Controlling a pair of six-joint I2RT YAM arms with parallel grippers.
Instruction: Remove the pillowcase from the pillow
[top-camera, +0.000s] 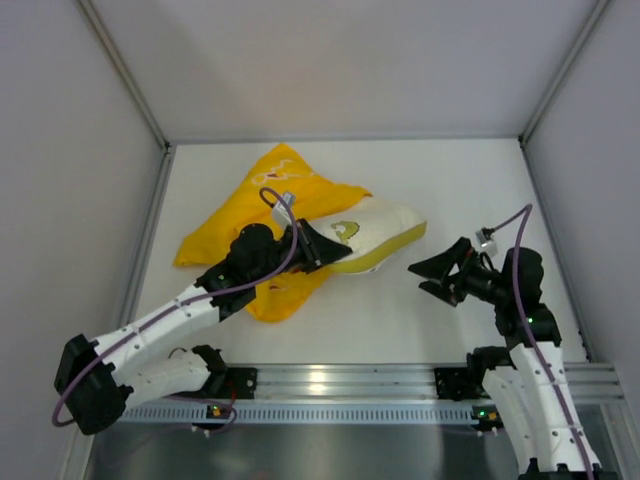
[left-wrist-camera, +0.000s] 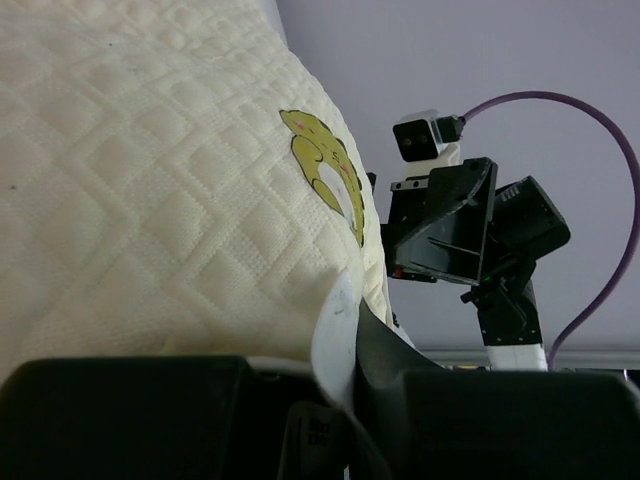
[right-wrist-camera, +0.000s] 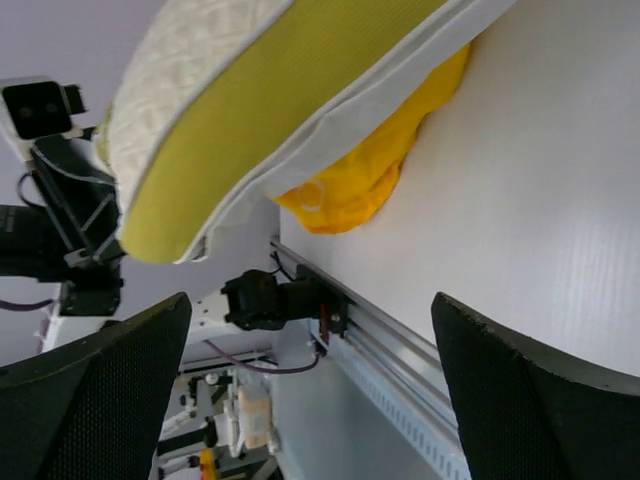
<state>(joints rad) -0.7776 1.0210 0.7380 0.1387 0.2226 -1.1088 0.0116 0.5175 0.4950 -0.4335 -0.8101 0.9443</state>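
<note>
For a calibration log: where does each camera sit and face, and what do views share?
Top external: above, behind the robot, looking down on both arms, cream quilted pillow, bright yellow fabric pillowcase.
Left wrist: on the left end effector, facing across the pillow toward the right arm; own fingers below.
Right wrist: on the right end effector, facing the pillow's edge; own fingers below.
Shared: all show the pillow.

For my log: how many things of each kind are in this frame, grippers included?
pillowcase, bright yellow: 1
pillow, cream: 1
grippers: 2, the left gripper and the right gripper
Total: 4
</note>
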